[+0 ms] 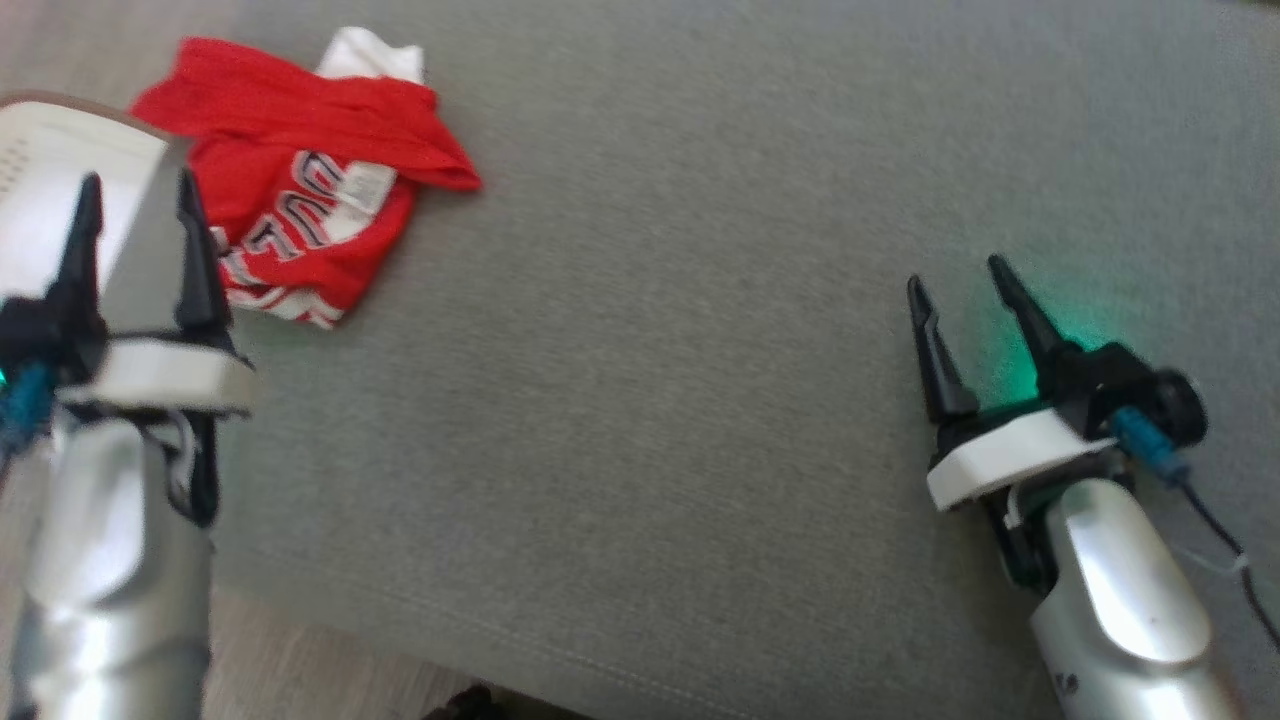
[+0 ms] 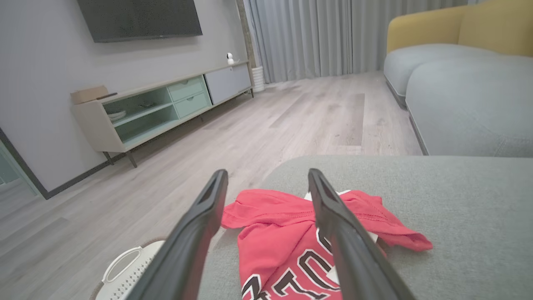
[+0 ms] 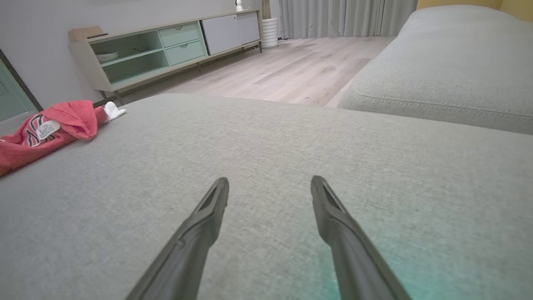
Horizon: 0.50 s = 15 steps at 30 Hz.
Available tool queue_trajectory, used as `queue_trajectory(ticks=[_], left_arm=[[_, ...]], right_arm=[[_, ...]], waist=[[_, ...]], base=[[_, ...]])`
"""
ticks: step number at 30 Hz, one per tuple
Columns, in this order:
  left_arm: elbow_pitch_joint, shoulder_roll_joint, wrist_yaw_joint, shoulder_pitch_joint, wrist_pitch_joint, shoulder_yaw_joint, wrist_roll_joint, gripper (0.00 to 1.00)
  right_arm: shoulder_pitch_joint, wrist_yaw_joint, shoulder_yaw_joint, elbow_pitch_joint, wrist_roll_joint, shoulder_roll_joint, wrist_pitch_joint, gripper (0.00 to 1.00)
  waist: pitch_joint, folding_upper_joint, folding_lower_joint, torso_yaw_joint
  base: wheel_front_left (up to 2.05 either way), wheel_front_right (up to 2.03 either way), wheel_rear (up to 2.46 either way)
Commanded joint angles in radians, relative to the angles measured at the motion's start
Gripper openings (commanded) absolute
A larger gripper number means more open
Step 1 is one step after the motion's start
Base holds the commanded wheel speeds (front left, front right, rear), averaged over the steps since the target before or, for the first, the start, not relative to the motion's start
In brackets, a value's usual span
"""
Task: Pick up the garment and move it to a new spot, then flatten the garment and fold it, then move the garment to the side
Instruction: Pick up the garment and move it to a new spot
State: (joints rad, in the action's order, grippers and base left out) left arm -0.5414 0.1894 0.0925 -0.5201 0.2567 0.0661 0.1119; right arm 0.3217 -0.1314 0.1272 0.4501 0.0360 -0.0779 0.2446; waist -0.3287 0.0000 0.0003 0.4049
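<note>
Two claws: both released, fingers spread wide, grasping nothing.
Left arm: silver forearm rises from the near left; left claw (image 1: 137,180) (image 2: 267,172) points far, at the left edge of the grey cushion (image 1: 700,400).
Left claw vs garment: just near and left of it. In the left wrist view the two fingers frame the cloth from above; contact cannot be told.
Right arm: forearm comes in from the near right, leaning left; right claw (image 1: 955,272) (image 3: 270,180) points far and a little left, low over bare cushion, with a green glow on the fabric beside it.
Right claw vs garment: well apart.
Garment (image 1: 300,190) (image 2: 275,237) (image 3: 50,125): red jersey, bunched, at the far left corner of the cushion.
Garment lie: no clear long axis. A rolled red band crosses its far part left to right and ends in a point toward the right; the lettered panel lies nearer; white cloth shows at the far edge.
Off the cushion: white basket (image 2: 125,266) on the wooden floor (image 2: 291,121), left of the garment.
</note>
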Motion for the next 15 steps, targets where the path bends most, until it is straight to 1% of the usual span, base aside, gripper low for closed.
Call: queue_trajectory(ticks=[1, 4, 5, 10, 13, 15], left_arm=[[-0.015, 0.059, 0.007, -0.051, 0.000, 0.028, -0.001, 1.00], [-0.115, 0.084, 0.022, -0.133, -0.028, 0.011, 0.017, 1.00], [-0.177, 0.100, 0.029, -0.177, -0.056, -0.008, 0.028, 1.00], [-0.325, 0.140, 0.036, -0.255, -0.102, -0.027, 0.067, 1.00], [-0.407, 0.154, 0.037, -0.281, -0.122, -0.029, 0.092, 1.00], [-0.454, 0.154, 0.037, -0.296, -0.134, -0.026, 0.115, 1.00]], right_arm=[[0.025, 0.001, 0.024, -0.047, -0.007, -0.003, -0.007, 1.00], [0.032, 0.001, 0.024, -0.086, -0.005, -0.016, -0.021, 1.00], [0.033, 0.001, 0.022, -0.112, -0.004, -0.024, -0.032, 1.00], [0.040, 0.001, 0.027, -0.167, 0.001, -0.041, -0.054, 1.00], [0.045, 0.001, 0.026, -0.193, 0.004, -0.046, -0.063, 1.00], [0.043, 0.001, 0.021, -0.204, 0.005, -0.050, -0.067, 1.00]], waist=[[-0.059, 0.0000, -0.0003, -0.050], [-0.092, 0.0000, -0.0003, -0.079], [-0.110, 0.0000, -0.0003, -0.096], [-0.152, 0.0000, -0.0003, -0.141], [-0.172, 0.0000, -0.0003, -0.164], [-0.180, 0.0000, -0.0003, -0.175]], base=[[0.00, 0.00, 0.00], [0.00, 0.00, 0.00], [0.00, 0.00, 0.00], [0.00, 0.00, 0.00], [0.00, 0.00, 0.00], [0.00, 0.00, 0.00]])
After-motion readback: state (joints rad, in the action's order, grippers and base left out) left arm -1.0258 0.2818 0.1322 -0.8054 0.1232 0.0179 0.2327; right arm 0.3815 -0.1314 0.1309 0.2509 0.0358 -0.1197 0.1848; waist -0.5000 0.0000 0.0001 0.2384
